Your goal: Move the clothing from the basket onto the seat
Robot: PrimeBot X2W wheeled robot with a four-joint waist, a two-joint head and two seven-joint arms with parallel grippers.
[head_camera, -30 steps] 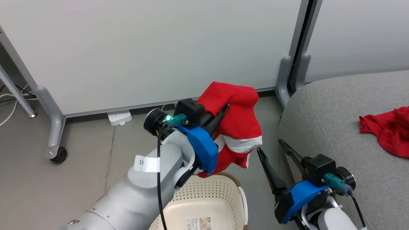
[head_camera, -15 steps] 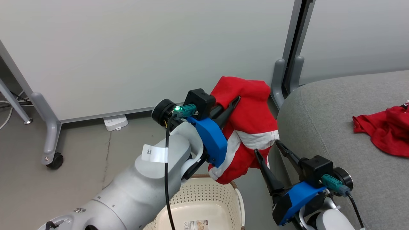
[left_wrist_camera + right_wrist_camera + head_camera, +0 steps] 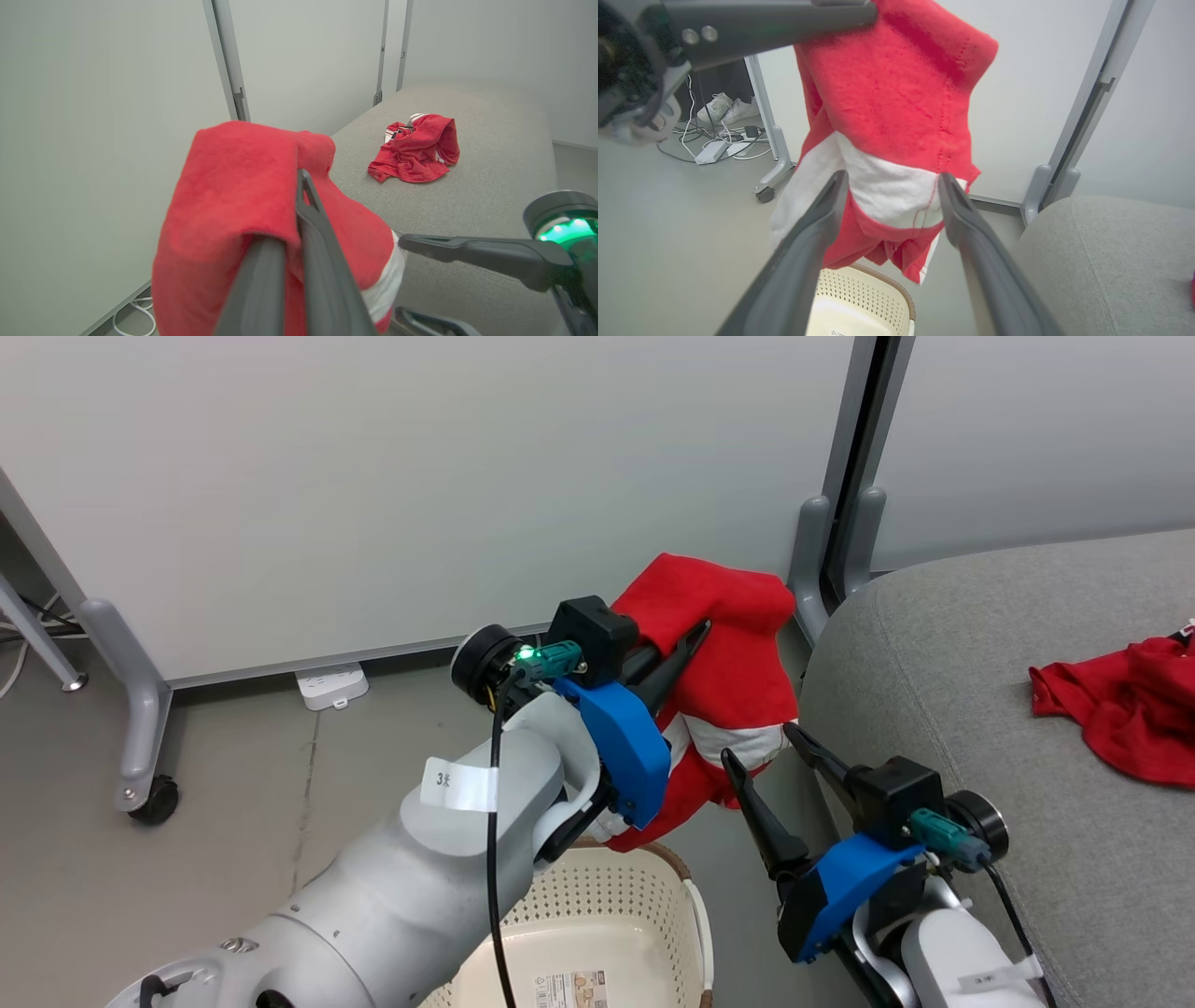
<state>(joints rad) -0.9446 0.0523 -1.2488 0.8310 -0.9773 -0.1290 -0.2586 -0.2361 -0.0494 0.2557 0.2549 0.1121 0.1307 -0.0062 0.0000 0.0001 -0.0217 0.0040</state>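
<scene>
Clothing (image 3: 728,672) clenched in left hand (image 3: 695,639) dangles by the released right hand (image 3: 760,745) at 5 o'clock; may snag there or drop short of seat (image 3: 934,663).

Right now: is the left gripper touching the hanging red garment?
Touching. The left wrist view shows the left gripper shut on the red garment: the fabric is pinched in its closed jaws and drapes over them.

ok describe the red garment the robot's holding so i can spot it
Start at the grey fabric sofa; beside its rounded end, above the cream perforated plastic basket, hangs a red fabric garment with a white band. Unlike the crumpled red garment lying on the sofa, it dangles pinched in the dark fingers of the left gripper.
</scene>
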